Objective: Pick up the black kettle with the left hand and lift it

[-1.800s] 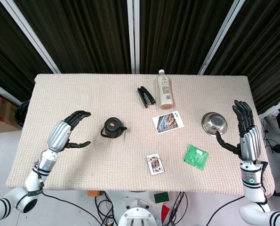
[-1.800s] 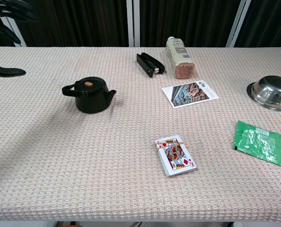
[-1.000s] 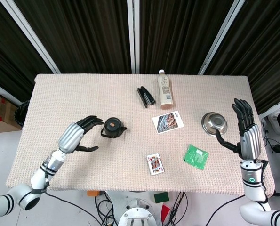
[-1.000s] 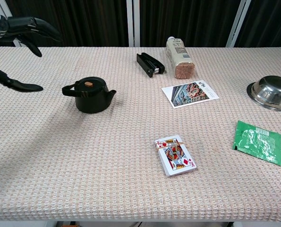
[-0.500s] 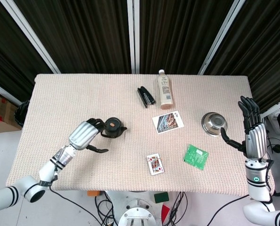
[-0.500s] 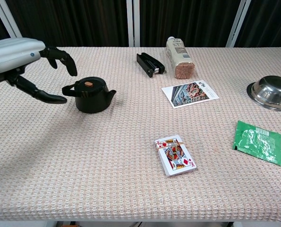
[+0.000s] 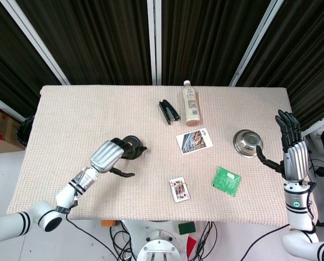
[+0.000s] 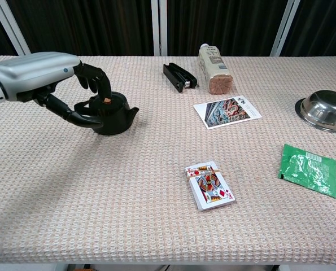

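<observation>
Fingers [image 7: 120, 144] of left hand [image 7: 108, 154] curled over black kettle [image 7: 132, 147], thumb reaching underneath toward the body; not clenched yet, nothing lifted. Kettle standing on desk [image 7: 69, 119], left of centre, spout pointing right. Right hand [image 7: 292, 157] upright beside steel bowl [image 7: 247, 142], fingers spread, holding nothing.

Seen from the chest: fingers [image 8: 97, 79] arched above the lid, thumb low in front, clear of the side wall, loop handle [image 8: 84, 106] inside the hand's span. Probably rigid, smooth, fairly heavy for its size, likely slippery on bare wall. Best taken by the handle, wrapped fully, kept level.
</observation>
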